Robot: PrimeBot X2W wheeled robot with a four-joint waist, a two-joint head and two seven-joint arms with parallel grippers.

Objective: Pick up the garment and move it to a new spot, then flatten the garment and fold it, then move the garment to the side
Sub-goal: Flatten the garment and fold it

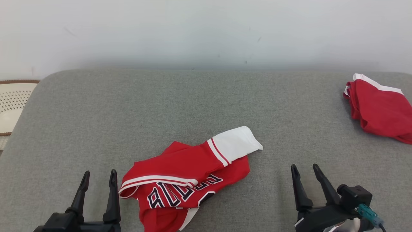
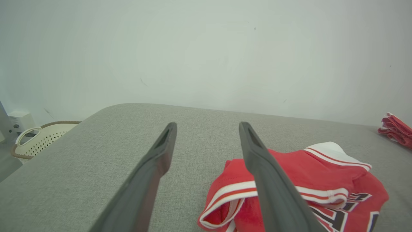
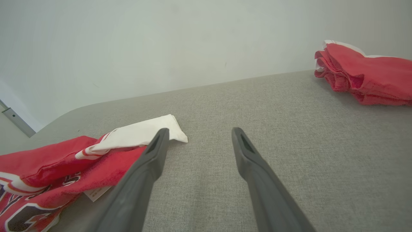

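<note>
A red garment [image 1: 186,175] with white trim, a white sleeve and dark lettering lies crumpled near the front middle of the grey padded surface [image 1: 193,103]. My left gripper [image 1: 99,175] stands open just left of it, nothing between its fingers. In the left wrist view the garment [image 2: 309,180] lies beside and behind the right finger of the left gripper [image 2: 207,129]. My right gripper [image 1: 305,169] is open well to the garment's right, over bare surface. In the right wrist view the right gripper [image 3: 198,132] is empty, and the garment [image 3: 80,161] lies to its left.
A second red cloth with white trim [image 1: 379,108] lies bunched at the far right edge, seen also as the red pile [image 3: 363,75]. A cream perforated basket [image 1: 14,103] sits off the surface's left side. A pale wall runs behind.
</note>
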